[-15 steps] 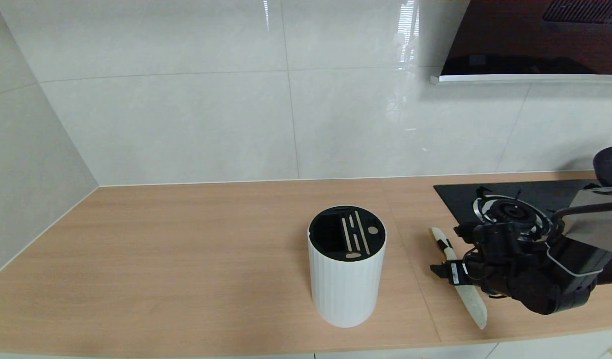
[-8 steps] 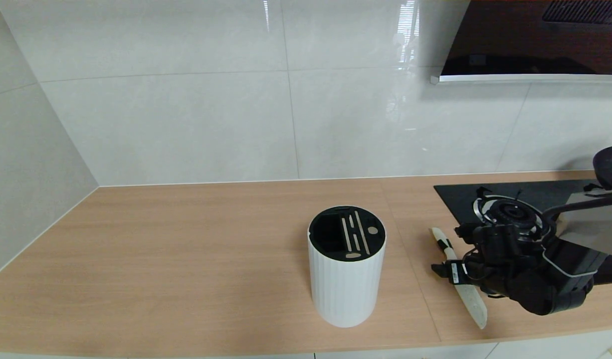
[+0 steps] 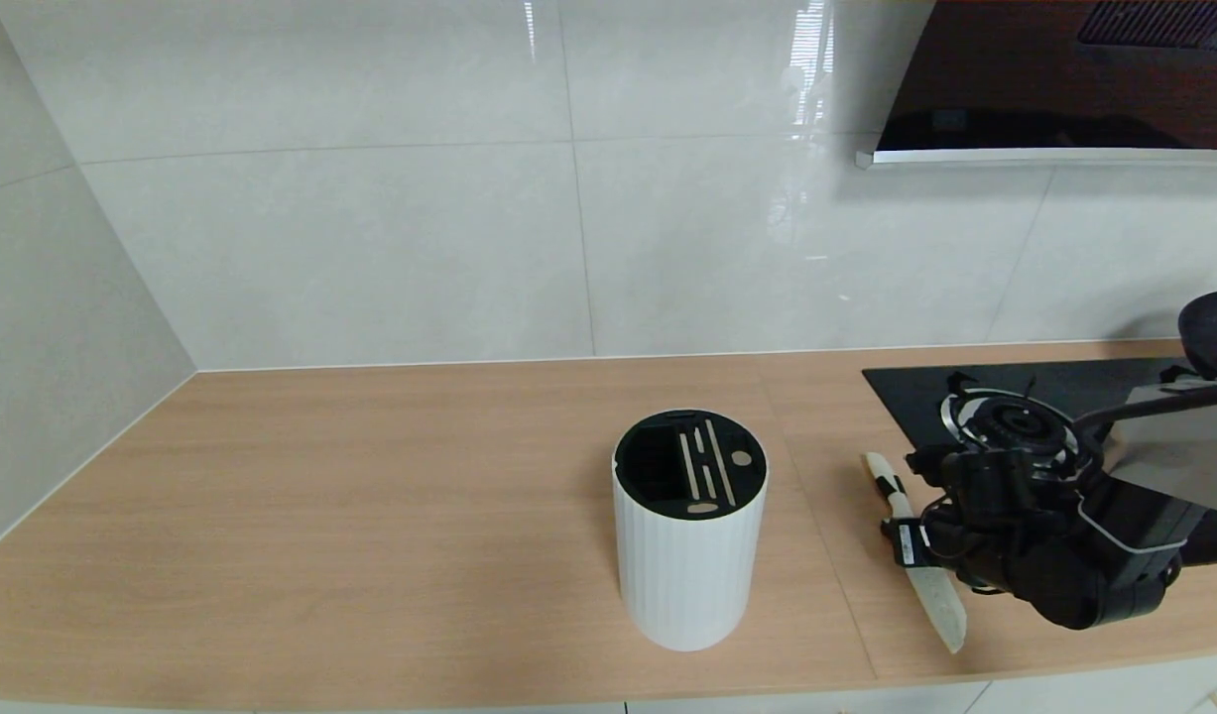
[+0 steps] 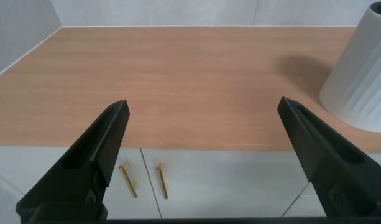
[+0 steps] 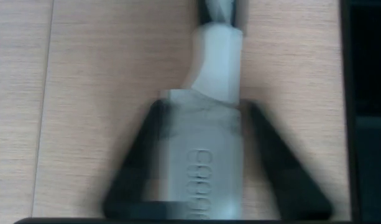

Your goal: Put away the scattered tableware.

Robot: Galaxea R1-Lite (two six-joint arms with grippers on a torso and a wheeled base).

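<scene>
the right gripper [image 3: 907,541] clamps the pale knife [image 3: 941,601] lying on the counter [image 3: 370,496], right of the white holder [image 3: 689,555]; the left gripper [image 4: 202,118] gapes wide, empty.

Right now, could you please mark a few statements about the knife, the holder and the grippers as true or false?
1. The knife lies flat on the counter, to the right of the white holder. True.
2. The holder is tipped onto its side. False: it stands upright.
3. The left gripper is open and empty. True.
4. The knife is slotted into the holder. False: it lies on the counter, at the right gripper.
</scene>
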